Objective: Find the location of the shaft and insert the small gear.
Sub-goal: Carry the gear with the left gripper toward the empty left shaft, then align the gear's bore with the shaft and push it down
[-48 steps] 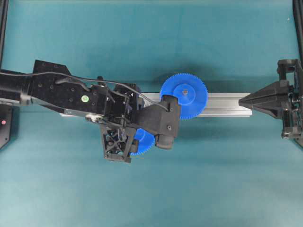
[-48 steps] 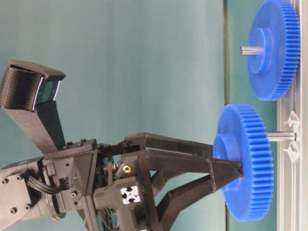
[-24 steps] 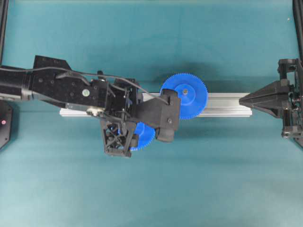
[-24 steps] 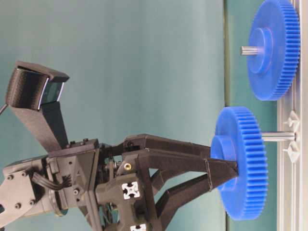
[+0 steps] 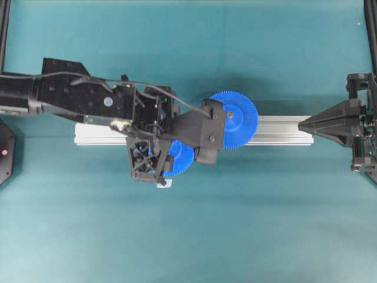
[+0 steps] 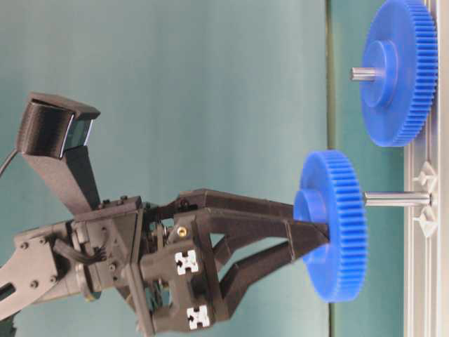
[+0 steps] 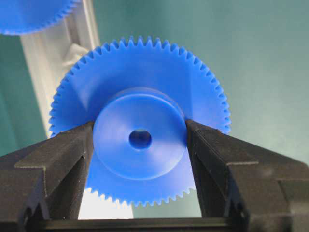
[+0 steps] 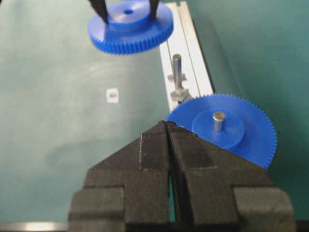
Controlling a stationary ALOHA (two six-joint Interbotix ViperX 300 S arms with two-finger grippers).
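In the overhead view the left hand (image 5: 171,158) reaches in from the left edge to mid-frame, over the near edge of the aluminium rail (image 5: 277,130) on the teal desk (image 5: 188,236). It grips the small gear (image 6: 333,226) by its raised hub, one finger (image 7: 63,159) on each side. In the table-level view, which shows the scene turned on its side, the gear's axis runs left to right, not yet in line with the shaft (image 6: 395,199). The gear is clear of the shaft's tip, just left of it. The shaft's long axis points away from the rail, toward the gear. At upper right the large gear (image 6: 398,70) sits on its own pin on the rail. A small white tag (image 8: 112,95) lies on the desk beside the rail. At the right edge of the overhead view, the right hand (image 5: 303,125) is clenched, empty, pointing at the rail's end.
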